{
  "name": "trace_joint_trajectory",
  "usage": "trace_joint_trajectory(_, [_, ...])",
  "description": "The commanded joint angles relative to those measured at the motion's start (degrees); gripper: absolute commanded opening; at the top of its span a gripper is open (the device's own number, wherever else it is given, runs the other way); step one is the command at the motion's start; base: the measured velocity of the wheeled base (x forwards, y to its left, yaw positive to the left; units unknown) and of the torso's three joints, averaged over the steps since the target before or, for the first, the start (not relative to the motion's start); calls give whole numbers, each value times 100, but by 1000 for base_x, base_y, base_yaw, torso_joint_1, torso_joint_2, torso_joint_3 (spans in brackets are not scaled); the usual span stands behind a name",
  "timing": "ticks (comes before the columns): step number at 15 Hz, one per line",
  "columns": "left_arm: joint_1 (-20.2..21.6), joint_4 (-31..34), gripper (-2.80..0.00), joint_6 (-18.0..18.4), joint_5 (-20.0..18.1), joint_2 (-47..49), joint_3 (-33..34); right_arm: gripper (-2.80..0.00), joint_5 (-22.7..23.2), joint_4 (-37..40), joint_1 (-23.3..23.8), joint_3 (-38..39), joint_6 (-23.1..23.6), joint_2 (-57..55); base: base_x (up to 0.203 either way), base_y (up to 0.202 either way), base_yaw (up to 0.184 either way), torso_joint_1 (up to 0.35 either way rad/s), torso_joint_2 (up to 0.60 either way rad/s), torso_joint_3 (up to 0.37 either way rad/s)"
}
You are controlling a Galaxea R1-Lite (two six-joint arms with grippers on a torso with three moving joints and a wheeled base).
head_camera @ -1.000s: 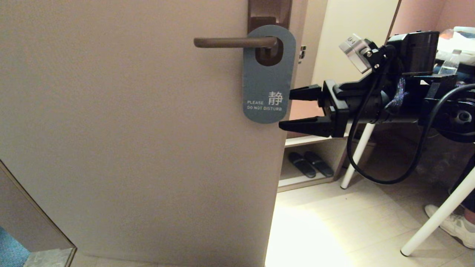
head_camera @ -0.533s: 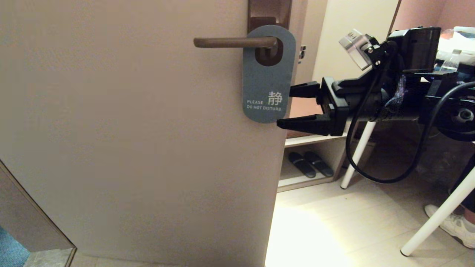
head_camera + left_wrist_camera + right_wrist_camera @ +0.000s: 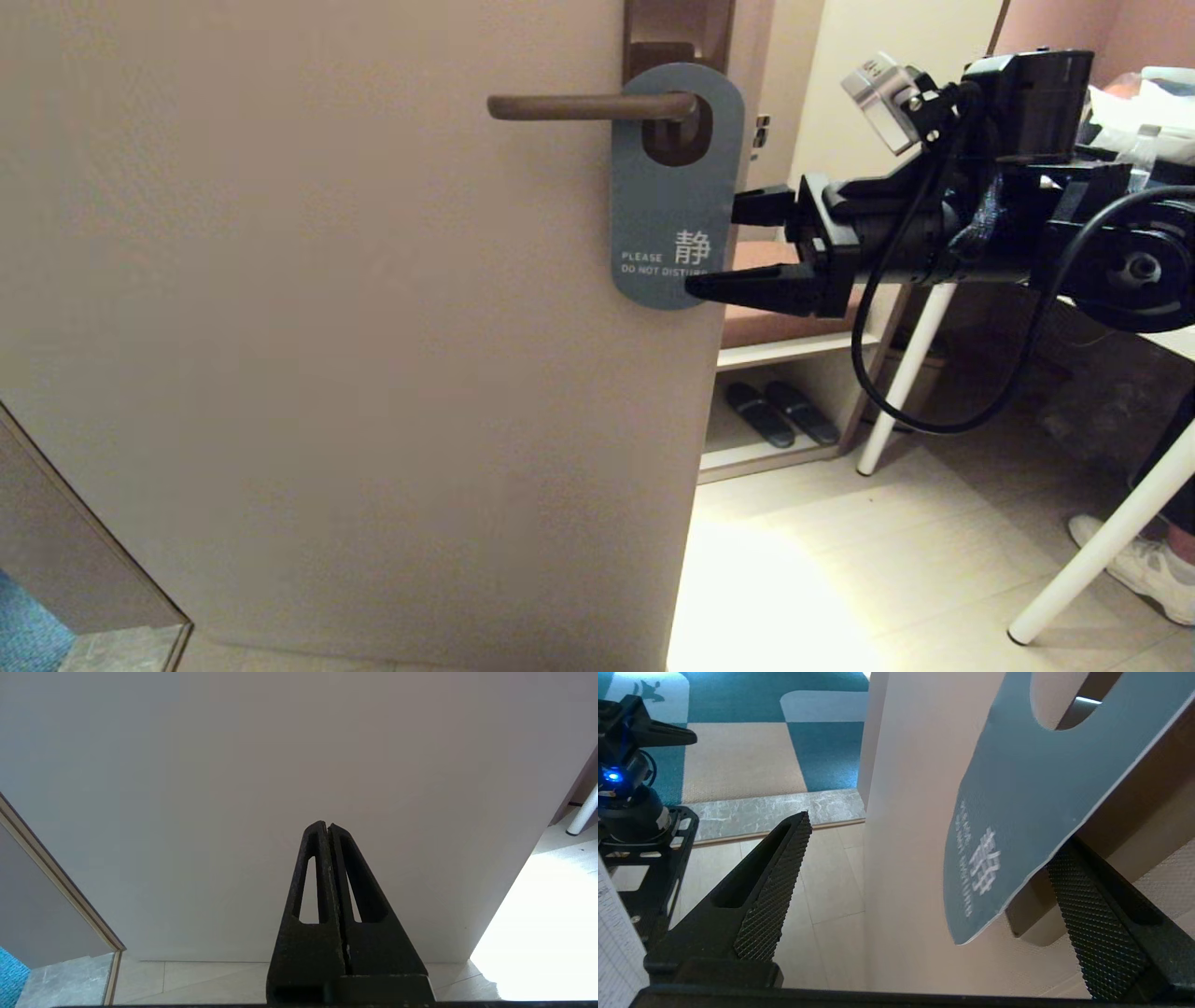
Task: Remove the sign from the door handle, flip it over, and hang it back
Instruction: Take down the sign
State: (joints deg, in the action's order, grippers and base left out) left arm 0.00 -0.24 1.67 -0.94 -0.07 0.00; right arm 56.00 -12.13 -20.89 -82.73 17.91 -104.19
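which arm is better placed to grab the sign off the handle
Right. The right pincer is open, straddling the lower edge of the sign that hangs on the handle. The left pincer is shut, low by the door, away from the sign.

Right arm [image 3: 980, 238] was all matte black, blocky housings with a round joint cap at the frame's right edge. Silver box camera [image 3: 878, 89] sat on its wrist, top right. Black cable [image 3: 864, 373] looped below. Right gripper [image 3: 724, 243]: tapered black fingers [image 3: 770, 891], cross-hatched pads, slot cutouts. Left gripper [image 3: 327, 828]: same black wedge fingers, slotted, bottom centre of the wrist view.
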Motion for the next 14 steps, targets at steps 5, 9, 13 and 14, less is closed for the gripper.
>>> trace_joint_trajectory(5, [0, -2, -280, 0, -3, 7, 0, 0, 25, 10, -20, -217, -7, -190, 0, 0, 0, 0, 0, 0])
trace_joint_trajectory(9, [0, -2, -280, 0, -3, 7, 0, 0, 8, 36, -37, -291, -15, -309, 0, 0, 0, 0, 0, 0])
trace_joint_trajectory(13, [0, -2, -280, 0, -3, 7, 0, 0, 2, 62, -76, -519, -15, -470, 0, 0, 0, 0, 0, 0])
trace_joint_trajectory(14, [0, -2, -280, 0, -3, 7, 0, 0, -2, 62, -94, -542, -15, -488, 0, 0, 0, 0, 0, 0])
